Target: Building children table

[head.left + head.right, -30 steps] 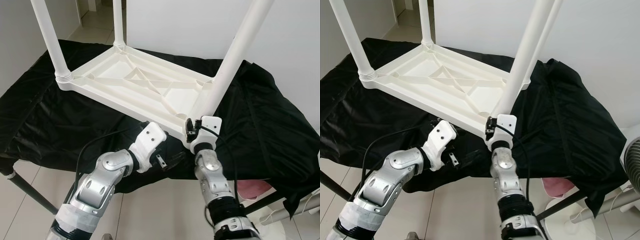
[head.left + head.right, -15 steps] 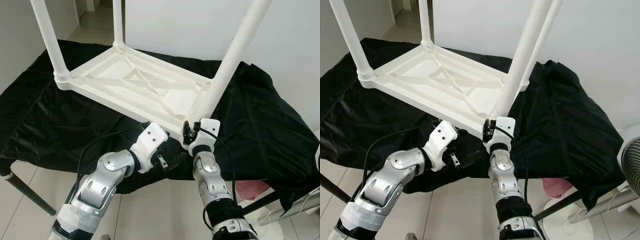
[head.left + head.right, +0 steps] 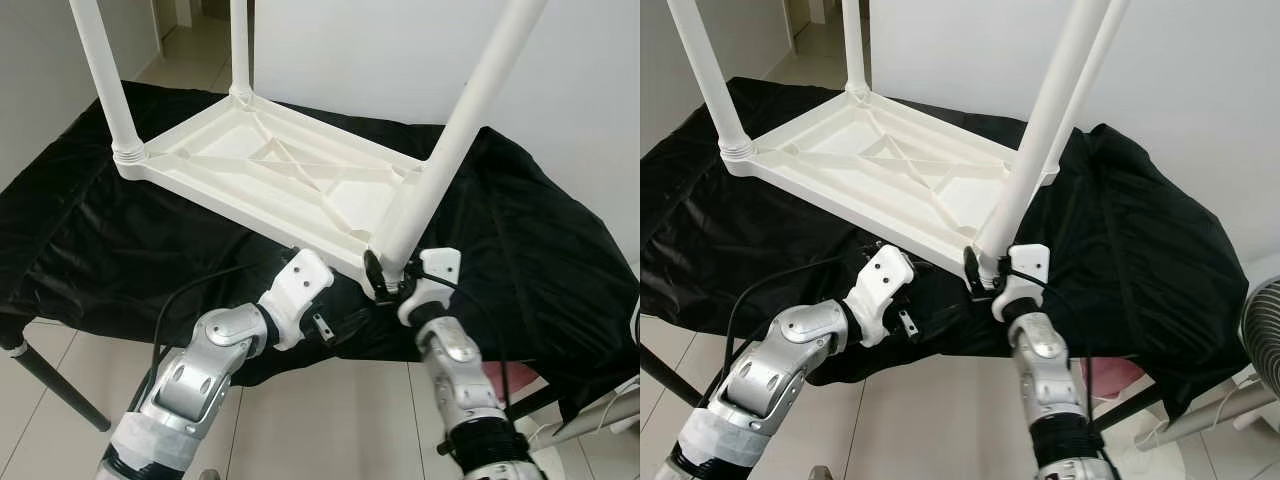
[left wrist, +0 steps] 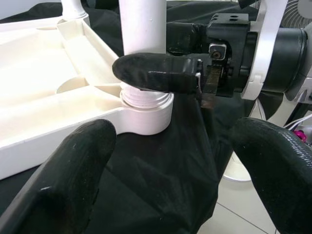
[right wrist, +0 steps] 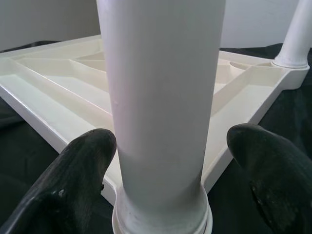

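on a worktop [image 3: 80, 250] draped in black cloth [image 3: 520, 240] lies an upside-down white children table [image 3: 270, 175], its ribbed underside facing up and its legs standing upward from the corners. the right end effector [image 3: 385, 280] sits at the base of the near leg [image 3: 450, 140], at the tabletop's near corner by the worktop's front edge. its two black fingers [image 5: 83, 165] are spread, one on each side of the leg, with the leg standing between them; in the right wrist view a narrow gap shows on both sides, so the fingers bracket the leg rather than press on it. just below them is the ribbed collar [image 4: 146, 100] where the leg meets its corner socket.

the left end effector [image 3: 335, 325] hovers low over the cloth, just beside the same corner and a little to the left of the right end effector. its fingers [image 4: 73, 175] are spread wide and hold nothing. its wrist view looks straight at the socket, with one finger of the right end effector crossing in front of the leg just above the collar.

beyond the right end effector, the far left leg [image 3: 105, 75] and another far leg [image 3: 240, 45] stand upright at the table's far corners. a fourth leg [image 3: 1085, 75] rises behind the near one. pale tiled floor [image 3: 330, 420] lies under the arms.
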